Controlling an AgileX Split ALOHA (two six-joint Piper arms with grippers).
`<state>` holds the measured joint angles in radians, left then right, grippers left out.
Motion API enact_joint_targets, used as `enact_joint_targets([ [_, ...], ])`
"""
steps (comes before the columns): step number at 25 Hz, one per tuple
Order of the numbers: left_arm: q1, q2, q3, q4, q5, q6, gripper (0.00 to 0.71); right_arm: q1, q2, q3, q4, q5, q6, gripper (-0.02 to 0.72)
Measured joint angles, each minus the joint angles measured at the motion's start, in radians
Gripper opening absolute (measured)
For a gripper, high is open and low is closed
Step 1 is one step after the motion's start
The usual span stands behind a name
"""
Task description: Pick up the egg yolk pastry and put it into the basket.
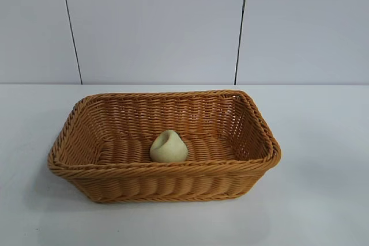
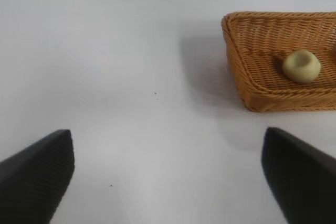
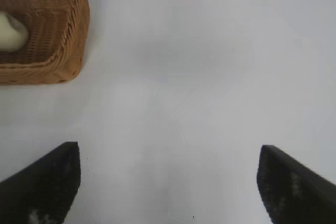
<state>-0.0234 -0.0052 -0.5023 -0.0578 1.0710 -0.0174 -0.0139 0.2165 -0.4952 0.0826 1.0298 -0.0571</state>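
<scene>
The egg yolk pastry, a small pale cream-yellow lump, lies inside the orange-brown wicker basket near its front wall. The pastry shows in the left wrist view inside the basket, and partly in the right wrist view inside the basket. My left gripper is open and empty over bare table, well apart from the basket. My right gripper is open and empty over bare table on the basket's other side. Neither gripper shows in the exterior view.
The basket stands mid-table on a white tabletop. A white panelled wall with dark seams rises behind the table's far edge.
</scene>
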Motion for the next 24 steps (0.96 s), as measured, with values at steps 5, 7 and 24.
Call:
enact_joint_targets([
  [5,0.000,0.000,0.000,0.000,0.000,0.000,0.696,0.000,-0.049,0.000,0.000,0.000,0.000,0.655],
  [7,0.000,0.000,0.000,0.000,0.000,0.000,0.696,0.000,-0.073,0.000,0.000,0.000,0.000,0.655],
  [24,0.000,0.000,0.000,-0.001,0.000,0.000,0.696,0.003,-0.220,0.001,0.005,0.001,0.000,0.655],
])
